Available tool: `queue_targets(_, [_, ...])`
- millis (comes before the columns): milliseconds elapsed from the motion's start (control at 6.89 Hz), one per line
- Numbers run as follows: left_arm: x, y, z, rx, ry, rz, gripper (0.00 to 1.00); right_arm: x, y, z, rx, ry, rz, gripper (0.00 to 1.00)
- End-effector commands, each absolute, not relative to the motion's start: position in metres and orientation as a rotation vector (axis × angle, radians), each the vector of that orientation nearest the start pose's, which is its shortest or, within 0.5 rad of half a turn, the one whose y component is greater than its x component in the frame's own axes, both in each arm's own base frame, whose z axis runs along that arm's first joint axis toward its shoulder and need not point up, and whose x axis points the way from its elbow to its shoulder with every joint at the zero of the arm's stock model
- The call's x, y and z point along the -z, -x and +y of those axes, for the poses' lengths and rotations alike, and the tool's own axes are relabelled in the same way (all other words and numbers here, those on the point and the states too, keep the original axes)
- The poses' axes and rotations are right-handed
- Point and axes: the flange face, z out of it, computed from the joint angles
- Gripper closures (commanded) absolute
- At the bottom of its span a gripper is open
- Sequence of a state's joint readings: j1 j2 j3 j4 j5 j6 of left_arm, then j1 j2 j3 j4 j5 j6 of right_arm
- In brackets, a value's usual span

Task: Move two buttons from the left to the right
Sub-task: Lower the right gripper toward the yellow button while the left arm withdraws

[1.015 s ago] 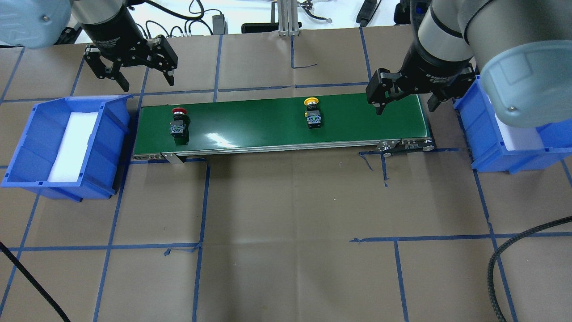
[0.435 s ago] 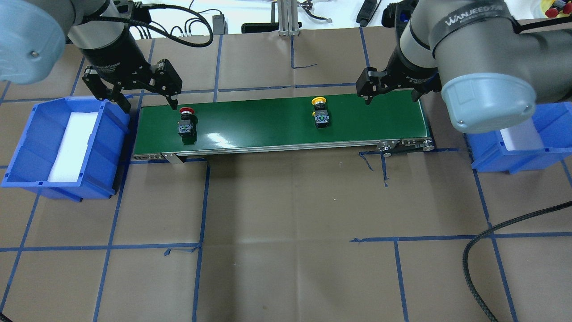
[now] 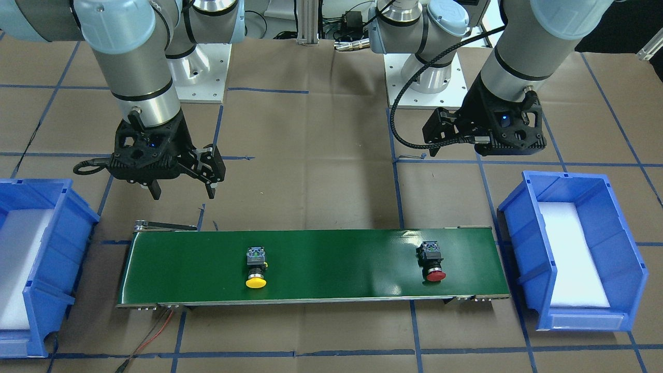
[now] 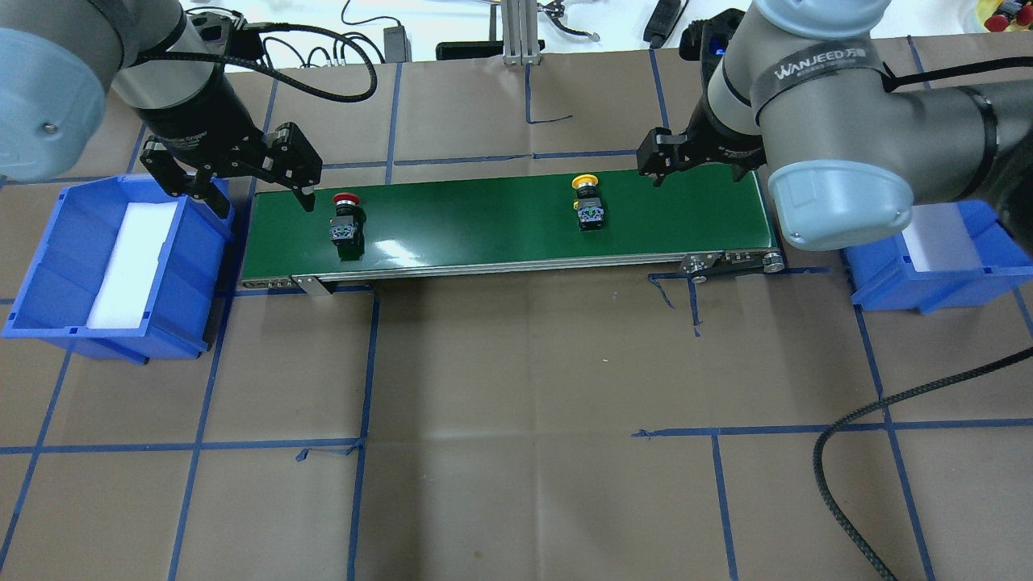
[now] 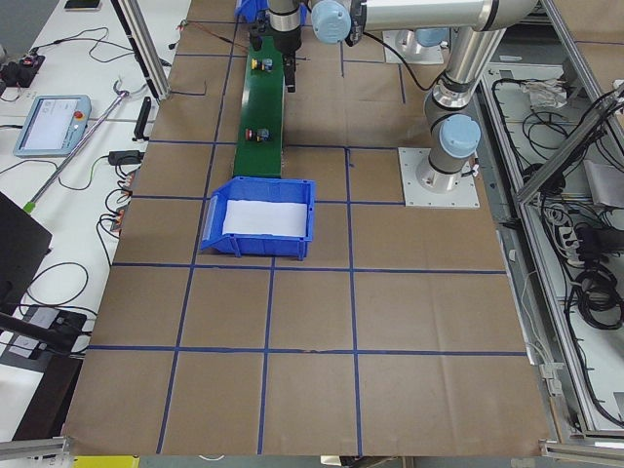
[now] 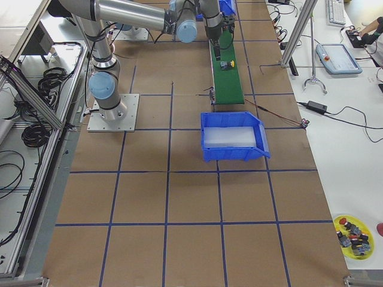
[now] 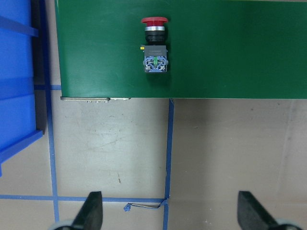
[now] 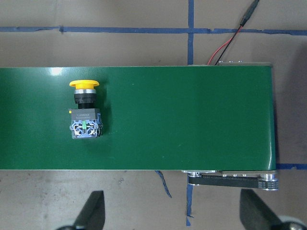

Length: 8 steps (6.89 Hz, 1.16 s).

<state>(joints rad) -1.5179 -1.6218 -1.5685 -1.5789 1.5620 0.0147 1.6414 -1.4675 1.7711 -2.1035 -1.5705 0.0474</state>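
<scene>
Both buttons have ridden further toward the robot's right along the green belt [image 4: 484,230] since a second ago, and the right arm has swung in closer to it, while the left has drawn back. The red button [image 4: 345,219] now lies near the belt's left end. The yellow button [image 4: 588,203] sits a little past the middle, toward the right end, well apart from the red one. Each lies on its side with its round cap pointing away from the robot and its grey-white terminal block toward it. Neither is touched by anything but the belt.

The left gripper [image 4: 262,206] has kept its height and hovers over the belt's left end, between the left bin [image 4: 48,266] and the red button. Its jaws are spread wide and hold nothing. In its wrist view the two fingertips [image 7: 92,211] stand far apart at the bottom edge.

The right gripper [image 3: 183,196] has shifted along toward the yellow button and hangs near the belt's right end, apart from the button. Its jaws are wide and empty.

The right bin [image 4: 888,286] stands just beyond the belt's right end, partly hidden by the right arm. Both bins are blue with a white pad inside and rest on the paper-covered counter [image 4: 516,452], which is marked with blue tape lines.
</scene>
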Motion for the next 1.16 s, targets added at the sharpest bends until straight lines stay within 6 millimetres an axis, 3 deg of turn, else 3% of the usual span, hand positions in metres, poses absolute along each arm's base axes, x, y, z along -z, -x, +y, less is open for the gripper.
queue_targets(0, [-0.466, 0.108, -0.514, -0.077, 0.075, 3.15, 0.0, -0.362, -0.172, -0.548, 0.339, 0.024, 3.109, 0.0])
queue_targets(145, [-0.469, 0.108, -0.514, -0.07, 0.075, 3.15, 0.0, -0.358, -0.173, -0.553, 0.374, 0.022, 3.102, 0.0])
queue_targets(580, [-0.466, 0.111, -0.514, -0.077, 0.111, 3.147, 0.0, -0.314, -0.176, -0.583, 0.407, 0.024, 3.098, 0.0])
queue_targets(725, [-0.468, 0.111, -0.514, -0.072, 0.111, 3.147, 0.0, -0.322, -0.177, -0.595, 0.442, 0.013, 3.088, 0.0])
queue_targets(1015, [-0.468, 0.111, -0.514, -0.072, 0.107, 3.147, 0.0, -0.313, -0.179, -0.597, 0.415, 0.014, 3.086, 0.0])
